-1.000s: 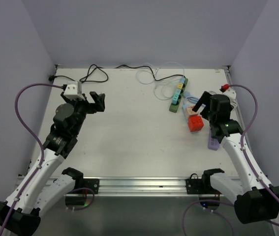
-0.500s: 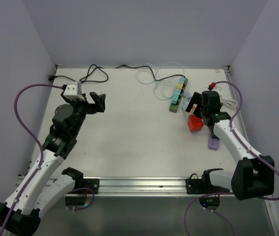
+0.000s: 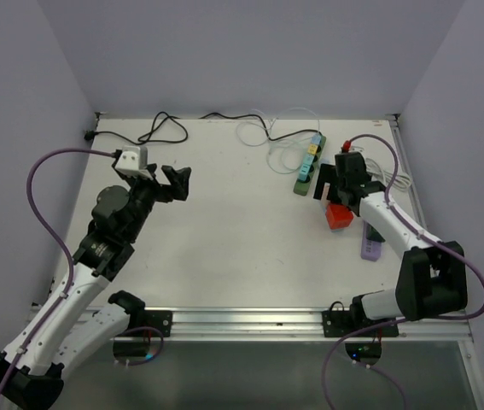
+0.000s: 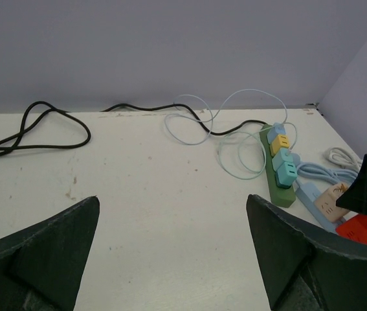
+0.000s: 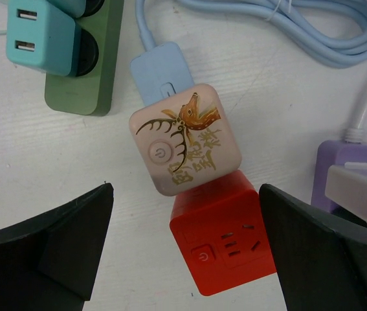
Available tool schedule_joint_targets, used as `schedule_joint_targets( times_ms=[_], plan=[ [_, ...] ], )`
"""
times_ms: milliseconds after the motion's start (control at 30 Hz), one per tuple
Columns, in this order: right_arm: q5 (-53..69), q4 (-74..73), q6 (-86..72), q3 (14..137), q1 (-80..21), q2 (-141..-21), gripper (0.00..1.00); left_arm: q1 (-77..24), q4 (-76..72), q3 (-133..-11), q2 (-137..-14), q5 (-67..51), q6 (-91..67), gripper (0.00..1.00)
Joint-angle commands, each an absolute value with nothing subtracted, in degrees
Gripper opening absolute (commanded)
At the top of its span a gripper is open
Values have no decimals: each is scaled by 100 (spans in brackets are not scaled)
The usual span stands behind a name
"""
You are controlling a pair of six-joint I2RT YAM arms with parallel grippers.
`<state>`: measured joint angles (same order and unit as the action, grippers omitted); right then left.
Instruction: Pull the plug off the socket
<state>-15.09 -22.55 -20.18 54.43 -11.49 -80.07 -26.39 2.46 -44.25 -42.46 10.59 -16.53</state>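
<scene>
Right gripper [image 5: 184, 188] wide open and empty, beige cube socket [image 5: 184, 139] straight under the gap with red cube [image 5: 225, 249] touching it palm-side, teal plug [image 5: 41, 35] seated in green strip [image 5: 83, 84] outside one finger, so closing here probably grabs the cube, not the plug.

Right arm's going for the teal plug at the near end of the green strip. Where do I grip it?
Probably from straight above, pinching the teal plug on its two flat sides across the green strip. It stands proud as a square block, and another plug crowds its far end.
</scene>
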Motion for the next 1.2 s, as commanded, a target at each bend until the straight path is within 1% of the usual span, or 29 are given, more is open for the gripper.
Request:
schedule_joint_targets(
  times_ms=[0, 167, 333, 467, 667, 733, 800, 833, 867, 933, 967, 1033, 1067, 1167],
  plan=[
    [-1336, -2197, -1714, 5396, -1195, -7998, 99, -2751, 97, -4553, -4227, 984, -1485, 100],
    [-1714, -2680, -1608, 5686, -1222, -8428, 99, -2768, -105, -4509, -4271, 1002, -1415, 100],
    [-1916, -2812, -1626, 5608, -1336, -8411, 99, -2856, -132, -4509, -4307, 932, -1397, 100],
    [-1705, -2979, -1784, 5537, -1327, -8324, 99, -2900, -149, -4491, -4342, 905, -1389, 100],
    [-1722, -3050, -1907, 5265, -1336, -8069, 99, -2909, -149, -4491, -4403, 870, -1397, 100],
    [-1775, -2954, -1934, 5168, -1336, -8094, 97, -2909, -158, -4491, -4412, 809, -1397, 100],
    [-1784, -2909, -1942, 5142, -1345, -8173, 90, -2918, -167, -4491, -4430, 774, -1398, 100],
    [-1749, -2918, -1942, 5142, -1336, -8235, 81, -2909, -167, -4483, -4430, 773, -1397, 100],
    [-1749, -2935, -1960, 5142, -1336, -8235, 62, -2918, -167, -4482, -4447, 773, -1389, 100],
    [-1688, -3006, -1977, 5159, -1353, -8122, 46, -2918, -176, -4474, -4456, 791, -1397, 100],
    [-1566, -3049, -1986, 5159, -1362, -8017, 35, -2918, -176, -4474, -4456, 791, -1380, 100],
    [-1433, -3137, -2021, 5185, -1406, -7779, 27, -2918, -176, -4474, -4465, 774, -1380, 100],
    [-1285, -3251, -2065, 5212, -1441, -7465, 23, -2927, -176, -4465, -4474, 782, -1371, 100],
    [-933, -3383, -2109, 5256, -1538, -6841, 21, -2927, -176, -4474, -4491, 756, -1380, 100]
  ],
)
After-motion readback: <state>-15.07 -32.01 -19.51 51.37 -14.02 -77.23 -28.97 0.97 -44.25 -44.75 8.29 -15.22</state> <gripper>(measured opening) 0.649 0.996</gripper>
